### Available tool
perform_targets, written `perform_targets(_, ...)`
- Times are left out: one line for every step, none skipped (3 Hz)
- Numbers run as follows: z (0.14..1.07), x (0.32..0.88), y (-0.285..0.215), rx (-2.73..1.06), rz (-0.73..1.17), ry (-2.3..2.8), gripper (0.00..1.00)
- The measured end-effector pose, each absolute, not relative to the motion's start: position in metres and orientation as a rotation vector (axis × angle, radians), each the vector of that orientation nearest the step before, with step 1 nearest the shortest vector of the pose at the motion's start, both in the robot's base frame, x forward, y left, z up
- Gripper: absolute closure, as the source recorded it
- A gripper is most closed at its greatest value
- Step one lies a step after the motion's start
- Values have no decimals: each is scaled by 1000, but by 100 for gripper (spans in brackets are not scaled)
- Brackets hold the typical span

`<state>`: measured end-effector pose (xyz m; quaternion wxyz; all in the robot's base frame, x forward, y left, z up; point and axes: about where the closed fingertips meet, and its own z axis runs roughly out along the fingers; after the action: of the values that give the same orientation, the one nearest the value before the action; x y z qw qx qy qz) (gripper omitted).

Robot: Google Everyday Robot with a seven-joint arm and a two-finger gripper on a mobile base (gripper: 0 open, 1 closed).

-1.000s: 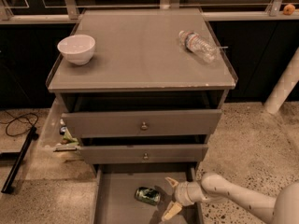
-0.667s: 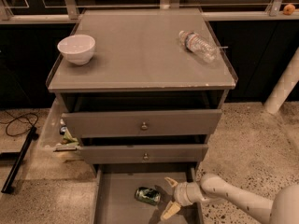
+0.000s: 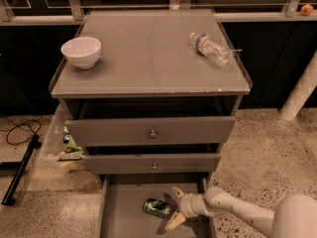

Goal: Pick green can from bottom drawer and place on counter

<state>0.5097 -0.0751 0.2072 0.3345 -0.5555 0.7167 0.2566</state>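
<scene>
Green can (image 3: pixel 156 207), 1 only, lies on its side on the floor of the open bottom drawer (image 3: pixel 124 219). Gripper (image 3: pixel 174 208) sits just beside it at can's 3 o'clock, its 2 fingers spread wide, holding nothing. 3 grey drawers total; 2 upper drawers (image 3: pixel 114 131) have 1 round knob (image 3: pixel 153 133) each. Counter (image 3: pixel 148 68): 1 white bowl (image 3: pixel 80 51) at 9 o'clock, 1 clear water bottle (image 3: pixel 210 47) lying at 2 o'clock.

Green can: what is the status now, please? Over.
Gripper open, low in bottom drawer, beside green can. Can on its side on drawer floor, not grasped. Nothing between them.
</scene>
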Motion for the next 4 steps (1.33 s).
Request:
perform_targets(187,521,-69,-1463,613,1887,0)
perform_targets(161,529,-62,-1451,604,1922,0)
perform_targets(146,533,-54,-1439,616,1936,0)
perform_targets(134,531,-42,-1440,651,1937,0)
